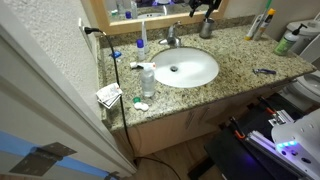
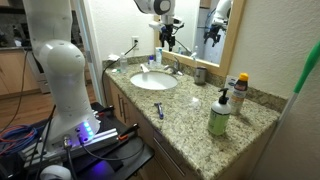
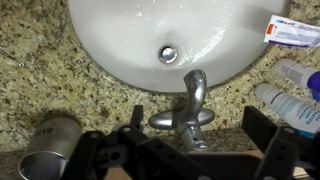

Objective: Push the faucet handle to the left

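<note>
Operator: Fingers [image 3: 258, 125] first. How do they stand?

Observer: Apart. In the wrist view they are two dark prongs at the bottom edge, one on each side of the faucet [image 3: 193, 95], with nothing clamped between them. The gripper [image 3: 195, 122] touches no part of it that I can see.

Operator: And the faucet handle?

Observer: The faucet handle [image 3: 163, 120] is the small silver lever at the faucet's base. It lies inside the gap between the fingers, nearer the one on the picture's left than the other, and its tip points toward that side. The spout runs up from it toward the sink [image 3: 120, 30] and ends just short of the drain [image 3: 168, 53].

Operator: How high is the gripper?

Observer: In both exterior views it hangs above the faucet, in front of the mirror [image 2: 222, 25], with clear air under it. See the gripper [image 2: 168, 36] over the faucet [image 2: 175, 68], and again the gripper [image 1: 205, 8] up and to the side of the faucet [image 1: 172, 38].

Operator: What lies farther out?

Observer: A silver cup [image 3: 45, 148] stands on the granite counter [image 3: 40, 70], beyond the finger on the picture's left. On the opposite side lie a toothpaste tube [image 3: 295, 30] beside the sink rim and some bottles [image 3: 290, 100] near the other finger.
</note>
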Motion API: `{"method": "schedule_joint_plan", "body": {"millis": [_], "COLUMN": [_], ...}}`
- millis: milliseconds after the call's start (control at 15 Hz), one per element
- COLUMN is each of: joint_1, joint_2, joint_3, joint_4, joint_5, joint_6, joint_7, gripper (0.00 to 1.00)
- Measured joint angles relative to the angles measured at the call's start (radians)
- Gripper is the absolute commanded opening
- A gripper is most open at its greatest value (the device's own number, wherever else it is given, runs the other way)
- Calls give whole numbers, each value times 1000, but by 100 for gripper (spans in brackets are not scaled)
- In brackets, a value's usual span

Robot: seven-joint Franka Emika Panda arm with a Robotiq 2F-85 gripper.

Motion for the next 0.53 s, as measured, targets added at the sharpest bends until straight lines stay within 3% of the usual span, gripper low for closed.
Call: {"method": "schedule_joint_plan", "body": {"millis": [267, 533], "joint_1": [4, 4], "joint_2": [49, 182], "joint_3": [1, 1], "joint_4": [-21, 54], "joint_5": [32, 90], "joint_6": [43, 102], "joint_7": [-30, -64], "gripper": [100, 100]}}
